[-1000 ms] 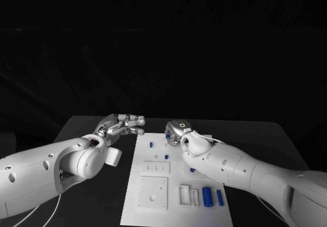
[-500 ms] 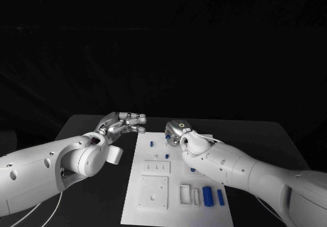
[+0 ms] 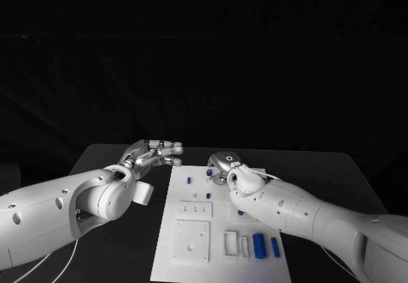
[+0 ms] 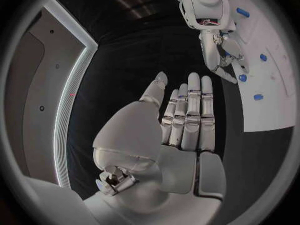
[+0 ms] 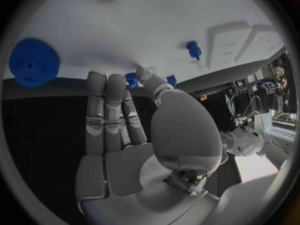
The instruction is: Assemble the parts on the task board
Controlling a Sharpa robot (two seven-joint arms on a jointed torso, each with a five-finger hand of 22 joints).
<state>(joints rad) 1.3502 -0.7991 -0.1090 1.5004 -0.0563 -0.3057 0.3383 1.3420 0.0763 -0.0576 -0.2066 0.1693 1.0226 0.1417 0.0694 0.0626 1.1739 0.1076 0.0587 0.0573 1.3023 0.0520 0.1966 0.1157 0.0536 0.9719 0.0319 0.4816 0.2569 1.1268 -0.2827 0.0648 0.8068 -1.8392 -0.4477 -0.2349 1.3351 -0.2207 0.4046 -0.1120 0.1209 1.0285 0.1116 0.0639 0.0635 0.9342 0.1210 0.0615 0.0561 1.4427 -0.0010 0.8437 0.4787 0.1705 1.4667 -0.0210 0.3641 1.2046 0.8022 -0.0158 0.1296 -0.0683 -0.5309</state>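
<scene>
Head view, right hand point(image 3: 223, 164) perhaps hiding task board point(image 3: 194, 247) parts

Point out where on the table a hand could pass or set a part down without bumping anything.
Bare black table lies right of the task board, beyond the right arm. A narrower bare strip runs along the far edge behind both hands. It is crowded at the board's far end, where the right hand hangs over small blue parts and the left hand hovers beside it.
</scene>
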